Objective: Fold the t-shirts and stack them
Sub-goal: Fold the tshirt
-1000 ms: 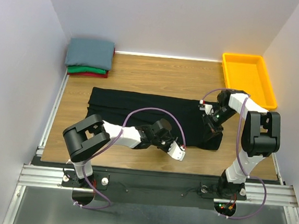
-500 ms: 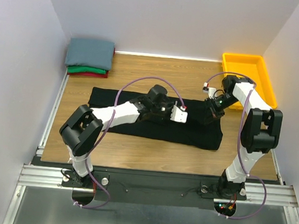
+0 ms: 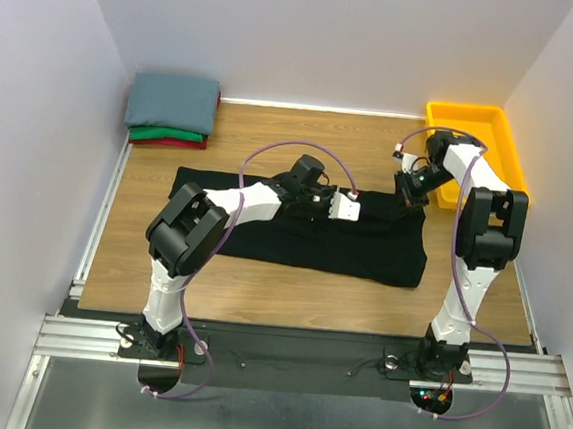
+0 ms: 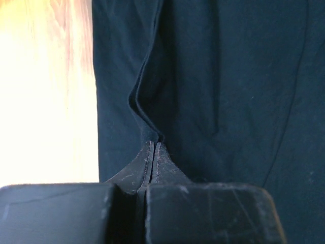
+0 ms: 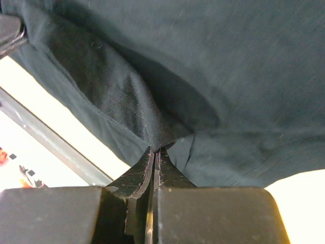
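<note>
Top external view: the black t-shirt point(image 3: 294, 243) lies spread in a long band across the middle of the wooden table point(image 3: 274, 133), and both arms reach out over its far edge. The left gripper point(image 4: 153, 146) is down on that edge about halfway along. In its own wrist view the fingers are pressed together, and a narrow ridge of black cloth rises straight from their tips, so they look to be pinching a fold of the shirt; bright bare wood shows to the left of the fingers, dark cloth to the right.

The right gripper point(image 5: 155, 149) is at the shirt's far right corner. Its fingers are closed tight too, nipping a bunched fold with a stitched hem just above the tips; the cloth drapes away on both sides of them. From above I cannot tell how far that corner stands off the table.

Well apart from the left fingers, beyond them and off to the left, a folded stack sits in the far corner: a grey-blue t-shirt point(image 3: 173, 102) on top, a green t-shirt point(image 3: 158, 134) under it, and a red t-shirt point(image 3: 177, 144) at the bottom with only its edge showing. Near the right fingers, just to their right, stands the yellow bin point(image 3: 470, 145) in the far right corner; the right arm crosses its near left rim.
</note>
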